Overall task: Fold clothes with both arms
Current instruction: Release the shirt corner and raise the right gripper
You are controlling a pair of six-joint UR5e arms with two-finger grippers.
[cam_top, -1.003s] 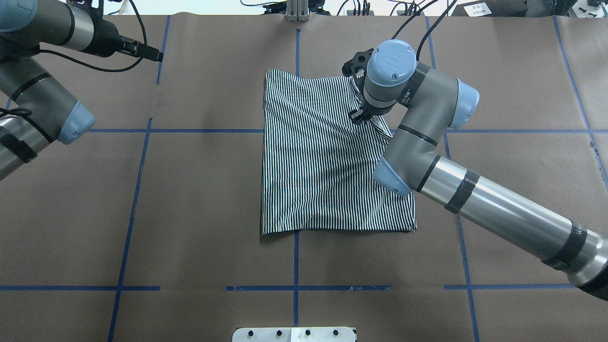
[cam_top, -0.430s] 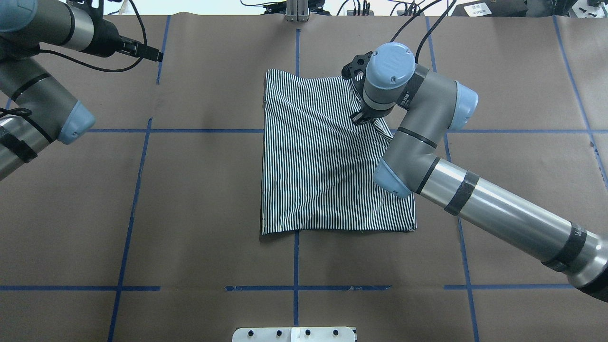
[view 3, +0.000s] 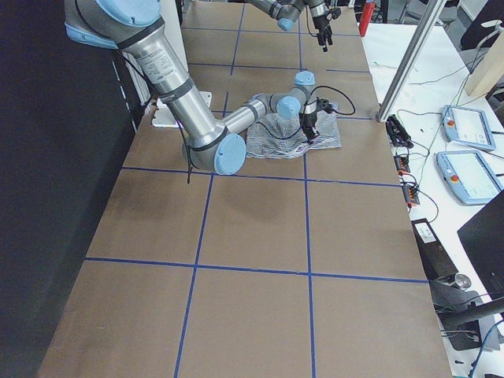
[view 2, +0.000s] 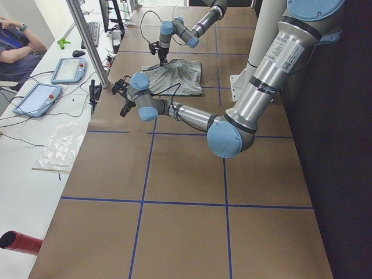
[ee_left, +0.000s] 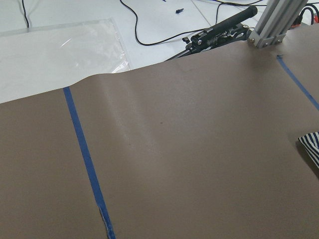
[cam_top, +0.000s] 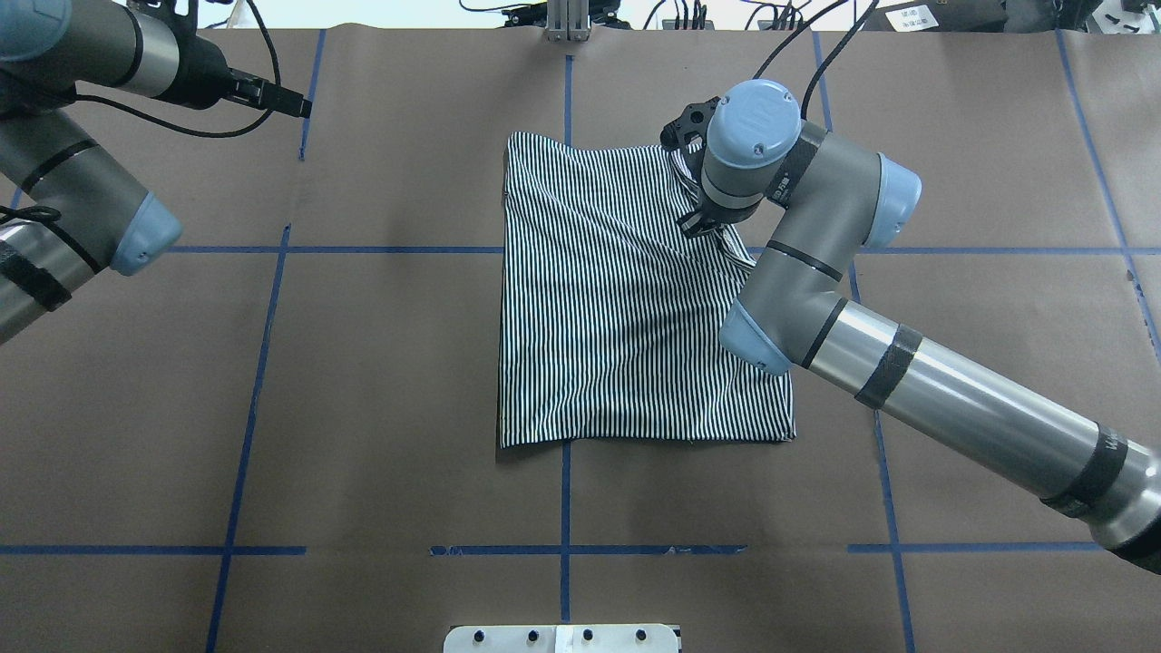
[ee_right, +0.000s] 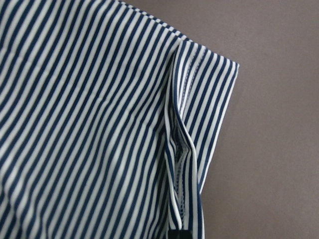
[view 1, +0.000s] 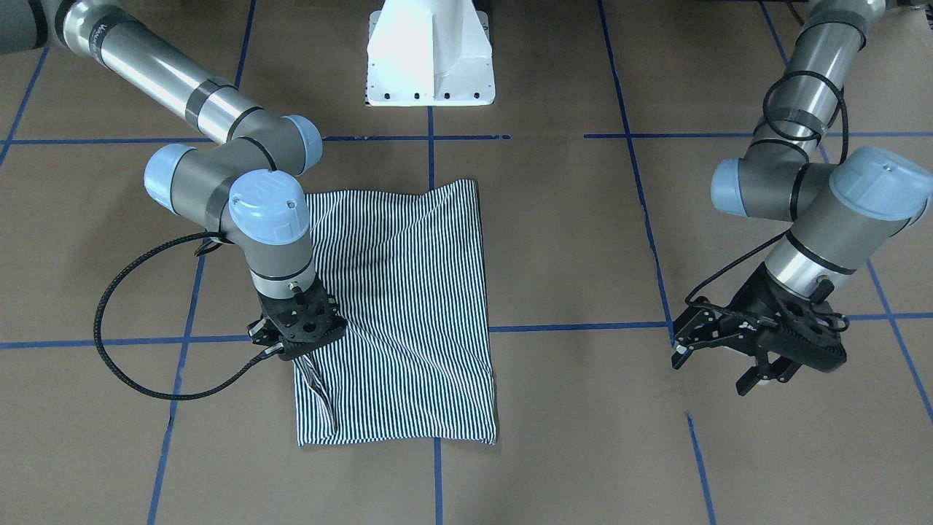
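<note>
Navy-and-white stripes, thin and close-set, cover the shirt [cam_top: 617, 308], which lies folded into a rough rectangle around the middle of the table [cam_top: 363, 363], a little toward the edge far from the robot's base. No collar, buttons or logo show; in the right wrist view only a stitched hem and a narrow raised ridge of doubled cloth are visible near one corner. Slanting creases fan across the upper layer from that corner. The right gripper [view 1: 302, 356] stands over that far corner of the shirt on the robot's right, and it looks clamped on a pinch of the cloth, which rises toward it in a small peak, though the cloth partly hides its fingertips. The left gripper [view 1: 718, 362] hovers with its fingers apart near the table's far edge on the robot's left, well apart from the shirt and holding nothing. The cloth is probably light, soft and limp, so it should sag and slide between layers when lifted. Hems and corners, where the fabric is doubled, seem the surest places to grip, with one gripper at each end of the same edge to keep the fold straight.
</note>
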